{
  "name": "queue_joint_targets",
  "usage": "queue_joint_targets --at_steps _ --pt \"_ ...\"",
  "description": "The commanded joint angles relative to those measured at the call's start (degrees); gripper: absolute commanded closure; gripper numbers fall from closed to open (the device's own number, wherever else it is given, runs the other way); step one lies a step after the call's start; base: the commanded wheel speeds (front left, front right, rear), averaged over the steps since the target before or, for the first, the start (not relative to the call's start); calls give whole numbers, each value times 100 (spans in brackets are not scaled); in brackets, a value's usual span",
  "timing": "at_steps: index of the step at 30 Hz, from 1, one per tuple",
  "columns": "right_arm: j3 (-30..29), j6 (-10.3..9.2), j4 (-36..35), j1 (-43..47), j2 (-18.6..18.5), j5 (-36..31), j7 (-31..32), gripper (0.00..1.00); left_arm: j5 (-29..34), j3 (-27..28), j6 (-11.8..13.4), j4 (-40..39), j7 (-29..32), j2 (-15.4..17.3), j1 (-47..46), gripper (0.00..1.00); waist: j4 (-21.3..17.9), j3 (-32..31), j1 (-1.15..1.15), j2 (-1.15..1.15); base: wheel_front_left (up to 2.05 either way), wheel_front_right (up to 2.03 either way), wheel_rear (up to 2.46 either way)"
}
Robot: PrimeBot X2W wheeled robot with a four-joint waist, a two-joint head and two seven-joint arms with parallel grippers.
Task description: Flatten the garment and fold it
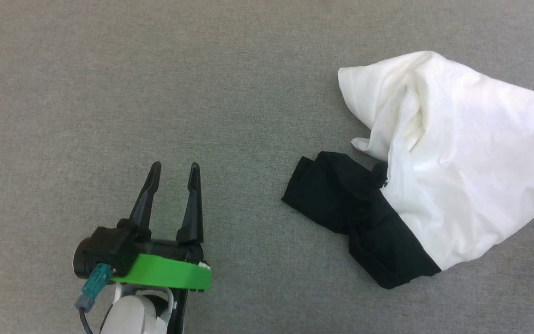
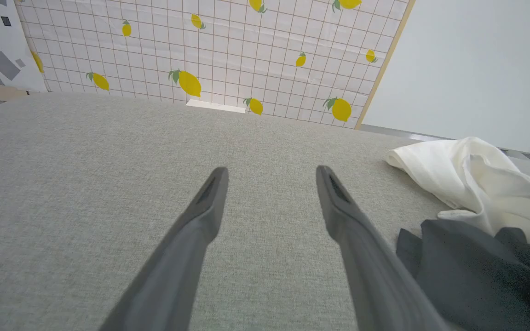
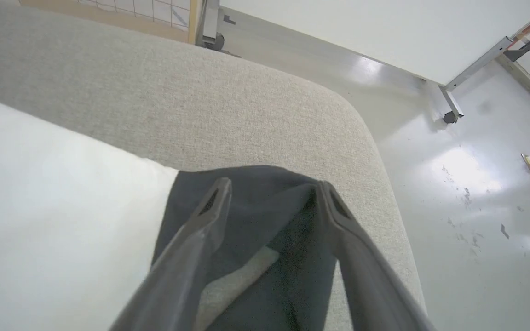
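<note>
Hovering beside the garment (image 1: 457, 153), left jaws gape; right jaws gape over it.

Bright, even, diffuse light covers the grey woven fabric surface (image 1: 248, 69); shadows are faint, a thin soft one beneath the crumpled white-and-black cloth shirt (image 1: 457, 153). Its white part washes out in the right wrist view (nearly featureless). Glare shines on the glossy pale floor (image 3: 458, 170). The long dark fingers (image 3: 191, 239) of the right gripper (image 3: 273, 184) look blurred.
</note>
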Motion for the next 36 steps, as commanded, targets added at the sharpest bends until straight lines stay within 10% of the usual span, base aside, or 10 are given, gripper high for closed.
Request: queue_joint_targets --at_steps 1,18,25,36 --pt "-15 -11 -68 -185 100 98 -129 0 23 -7 -22 26 -28 -25 -73 0 -73 -139 -1 0 0 0 0" --pt "-186 -11 -3367 2322 2536 523 -1100 0 137 159 -78 -105 -28 53 745 0 -408 -1146 -1 0 0 0 0" --pt "-284 -11 -3639 2855 2611 958 -1285 0 450 -298 -221 -292 472 265 389 0 -534 -1110 -1 0 0 0 0" --pt "-117 -11 -3806 2611 2613 1008 -1196 0 32 -1799 -495 794 3050 638 -1152 0 -625 -605 -1 0 0 0 0"
